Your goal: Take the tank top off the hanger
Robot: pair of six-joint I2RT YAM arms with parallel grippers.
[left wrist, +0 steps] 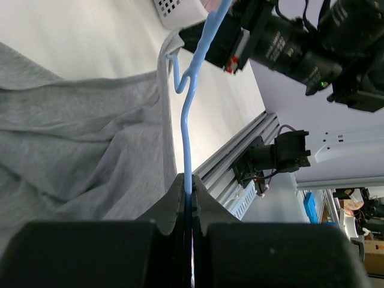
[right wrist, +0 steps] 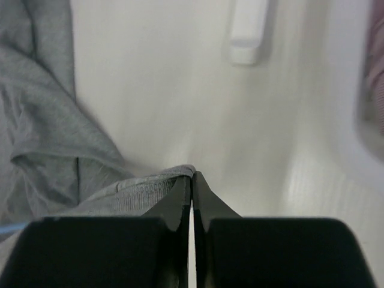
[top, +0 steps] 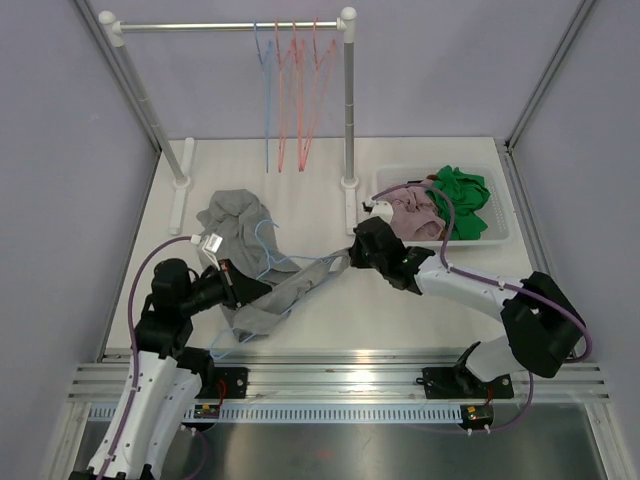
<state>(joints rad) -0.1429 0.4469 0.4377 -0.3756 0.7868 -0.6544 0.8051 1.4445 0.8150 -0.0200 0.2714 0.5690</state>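
Note:
The grey tank top is stretched in a band between my two grippers, low over the table. The light blue wire hanger runs through it. My left gripper is shut on the hanger's wire, with grey cloth hanging to its left in the left wrist view. My right gripper is shut on the tank top's strap edge, pinched at the fingertips, and holds it taut to the right. The right arm shows at the top of the left wrist view.
A heap of grey cloth lies behind the left gripper; I cannot tell whether it is a separate garment. A white basket of clothes stands at the back right. A rack with several coloured hangers stands at the back.

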